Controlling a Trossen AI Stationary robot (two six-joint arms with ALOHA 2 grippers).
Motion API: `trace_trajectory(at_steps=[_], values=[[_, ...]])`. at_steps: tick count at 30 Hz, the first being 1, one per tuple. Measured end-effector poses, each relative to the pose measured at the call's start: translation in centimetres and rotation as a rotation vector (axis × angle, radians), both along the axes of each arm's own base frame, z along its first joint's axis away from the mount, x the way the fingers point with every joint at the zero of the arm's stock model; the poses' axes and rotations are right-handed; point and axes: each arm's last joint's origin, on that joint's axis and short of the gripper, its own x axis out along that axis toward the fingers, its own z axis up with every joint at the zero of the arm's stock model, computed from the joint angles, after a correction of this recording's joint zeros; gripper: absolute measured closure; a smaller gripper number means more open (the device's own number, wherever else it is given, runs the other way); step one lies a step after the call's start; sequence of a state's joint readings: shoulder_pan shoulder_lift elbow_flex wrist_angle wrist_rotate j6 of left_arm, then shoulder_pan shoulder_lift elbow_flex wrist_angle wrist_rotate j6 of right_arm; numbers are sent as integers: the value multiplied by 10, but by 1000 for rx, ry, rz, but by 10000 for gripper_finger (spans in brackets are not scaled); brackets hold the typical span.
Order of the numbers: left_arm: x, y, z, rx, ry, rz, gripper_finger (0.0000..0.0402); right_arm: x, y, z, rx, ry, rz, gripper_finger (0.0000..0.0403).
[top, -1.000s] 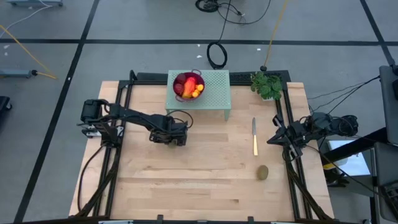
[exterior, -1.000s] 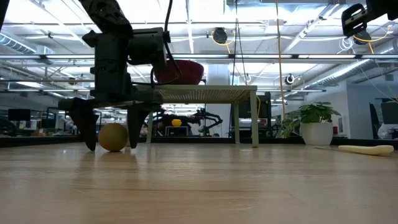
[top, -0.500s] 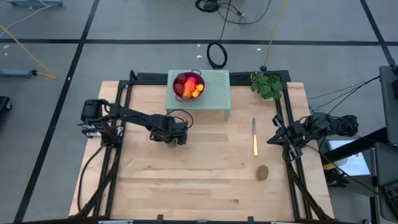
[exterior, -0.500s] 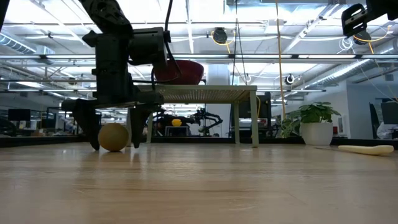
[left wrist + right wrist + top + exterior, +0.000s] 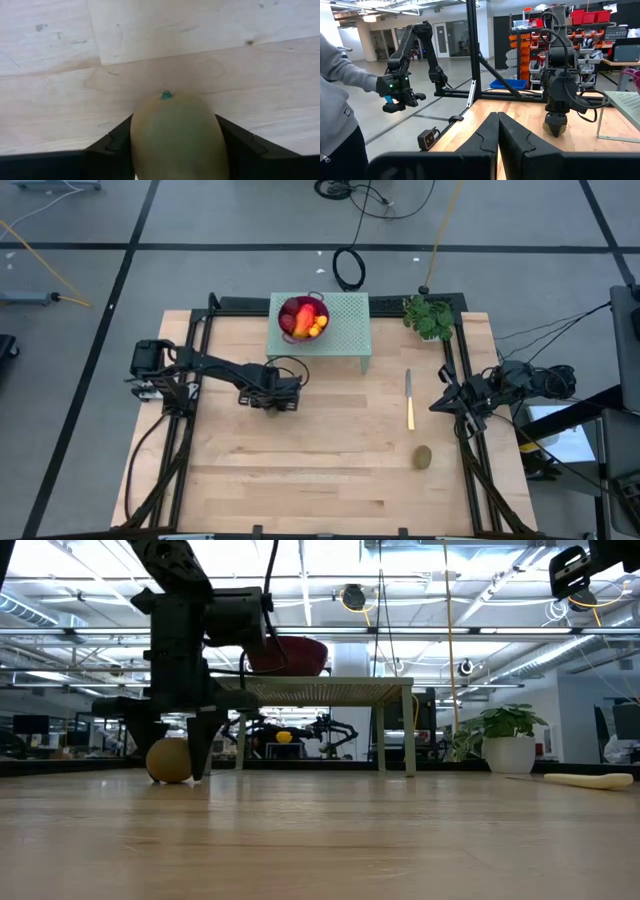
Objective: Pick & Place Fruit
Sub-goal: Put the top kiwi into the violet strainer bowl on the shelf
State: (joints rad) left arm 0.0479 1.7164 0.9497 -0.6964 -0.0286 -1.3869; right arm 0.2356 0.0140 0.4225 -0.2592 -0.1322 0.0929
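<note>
Left pincer (image 5: pixel 271 401) stands on the table (image 5: pixel 330 470), just in front of the green perforated stand (image 5: pixel 345 330), its fingers (image 5: pixel 114 142) pinching a brown-green oval fruit (image 5: pixel 176 135). Purple bowl (image 5: pixel 303 317) of fruit sits on that stand. Knife (image 5: pixel 409 402) and second oval fruit (image 5: pixel 424 456) lie right of the stand. Right pincer (image 5: pixel 437 404), pressed together, waits beyond the knife.
</note>
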Motion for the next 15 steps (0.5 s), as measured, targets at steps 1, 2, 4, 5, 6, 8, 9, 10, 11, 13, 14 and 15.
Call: trace_trajectory(at_steps=[1,2,4,5,6,8,9,10,11,13,14,15], values=[[0,-1,0,1,0,-3,200,0,0,0,0,0,0,403],[0,-1,0,4,0,-5,200,0,0,0,0,0,0,403],[0,-3,0,6,0,-12,200,0,0,0,0,0,0,403],[0,-4,0,6,1,-18,200,0,0,0,0,0,0,403],[1,-5,1,7,1,-23,200,0,0,0,0,0,0,403],[2,-8,4,8,-15,-45,200,0,0,0,0,0,0,403],[5,-10,9,10,-36,-58,200,0,0,0,0,0,0,403],[7,-11,15,12,-61,-67,200,0,0,0,0,0,0,403],[8,-13,22,14,-92,-76,200,0,0,0,0,0,0,403],[12,-17,39,39,-167,-91,200,0,0,0,0,0,0,403],[14,-19,48,63,-206,-104,200,0,0,0,0,0,0,403],[15,-21,58,90,-247,-116,200,0,0,0,0,0,0,403]])
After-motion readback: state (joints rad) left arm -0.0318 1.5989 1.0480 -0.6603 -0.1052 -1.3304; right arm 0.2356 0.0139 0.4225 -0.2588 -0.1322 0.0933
